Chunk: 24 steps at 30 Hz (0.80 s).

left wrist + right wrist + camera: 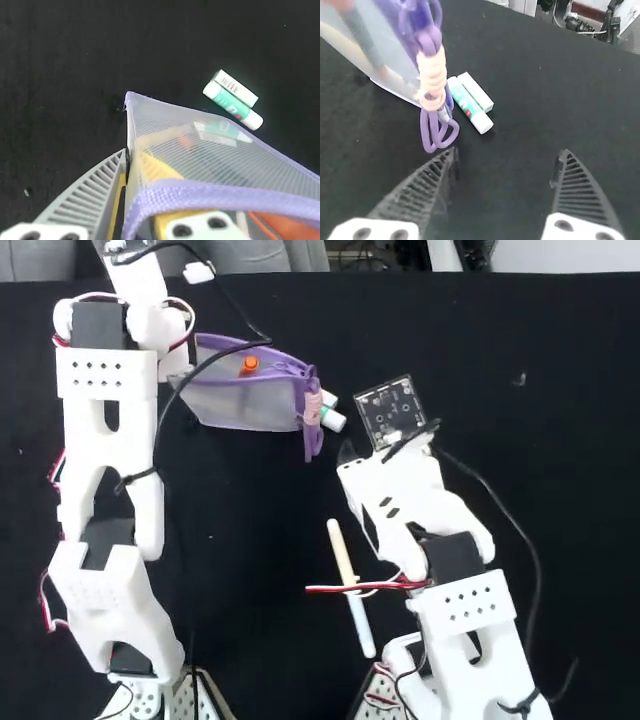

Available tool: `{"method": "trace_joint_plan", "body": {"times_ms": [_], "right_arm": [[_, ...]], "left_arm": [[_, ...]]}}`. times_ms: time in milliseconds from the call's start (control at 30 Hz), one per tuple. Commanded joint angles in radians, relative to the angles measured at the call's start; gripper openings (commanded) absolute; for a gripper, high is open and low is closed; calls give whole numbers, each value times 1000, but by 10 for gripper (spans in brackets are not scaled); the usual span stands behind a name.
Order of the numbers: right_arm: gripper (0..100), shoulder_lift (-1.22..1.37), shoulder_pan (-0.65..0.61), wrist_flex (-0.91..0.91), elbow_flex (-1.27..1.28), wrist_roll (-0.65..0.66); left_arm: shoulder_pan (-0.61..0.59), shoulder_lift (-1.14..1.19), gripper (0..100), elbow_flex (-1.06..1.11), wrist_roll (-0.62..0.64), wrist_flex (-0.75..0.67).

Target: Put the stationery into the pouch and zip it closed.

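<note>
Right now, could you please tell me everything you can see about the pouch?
The pouch is a flat see-through mesh bag with purple edging along its top. A purple loop strap with a pale beaded piece hangs from one end. The left gripper clamps the opposite end, holding it tilted above the black table. Its top looks open; an orange tip shows there, and something yellow shows through the wall. A glue stick lies near the strap end, apart from it.

Translucent striped-mesh pouch (240,405) has purple trim; glue stick (468,103) green-and-white; table (520,330) black.
</note>
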Motion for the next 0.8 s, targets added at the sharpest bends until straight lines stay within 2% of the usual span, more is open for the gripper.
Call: {"method": "trace_joint_plan", "body": {"times_ms": [0, 167, 367, 500, 633, 700, 767], "right_arm": [[297, -7, 20, -32, -5, 6], [297, -8, 21, -32, -5, 6], [297, -8, 98, -34, -21, 6], [297, -8, 173, -26, -48, -20], [297, -8, 189, -28, -53, -104], [297, -8, 187, -29, -53, -110], [297, -8, 189, -29, -53, -112]], "left_arm": [[79, -173, 29, 10, -5, -3], [177, -328, 29, -1, -5, -5], [189, -440, 29, 24, -3, -3], [173, -428, 29, 213, -3, -5], [173, -305, 29, 498, -11, -97], [148, -253, 29, 526, -11, -132], [113, -244, 29, 461, -6, -120]]}}
